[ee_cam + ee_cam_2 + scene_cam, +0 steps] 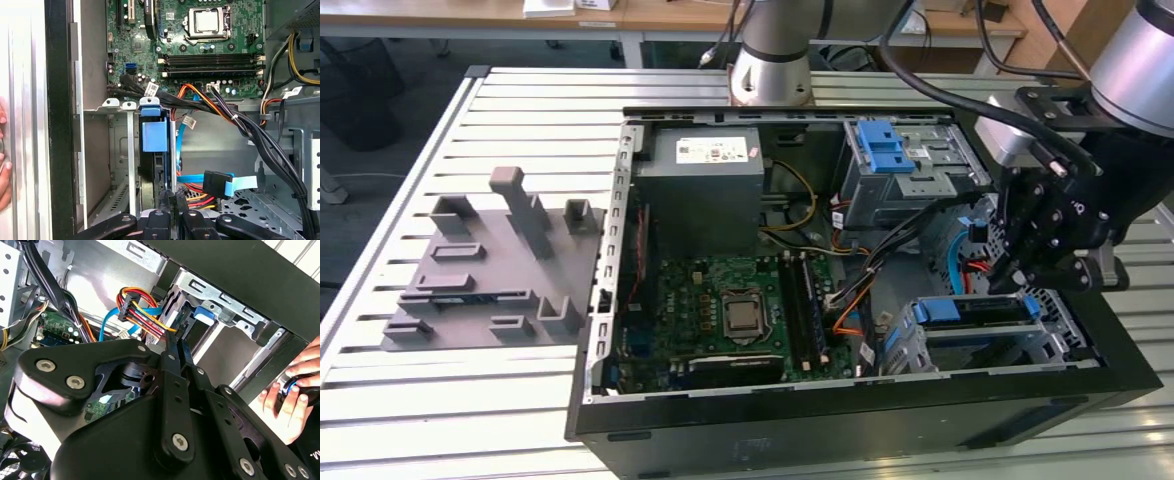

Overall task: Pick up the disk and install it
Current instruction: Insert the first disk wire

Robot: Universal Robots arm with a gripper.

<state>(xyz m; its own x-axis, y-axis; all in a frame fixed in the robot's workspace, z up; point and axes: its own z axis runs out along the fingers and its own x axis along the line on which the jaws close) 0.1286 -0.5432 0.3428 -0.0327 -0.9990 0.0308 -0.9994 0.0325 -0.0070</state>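
1 disk [153, 136] sits in the metal cage [131, 165] at a corner of the computer case [854, 425], my claw [170, 196] is clenched right by its edge, and I worry a crooked push could jam it or snag the orange wires [200, 94].

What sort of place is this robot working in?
Likely a robotics lab bench: an open computer case on a slatted metal table, a grey fixture beside it, desks behind.
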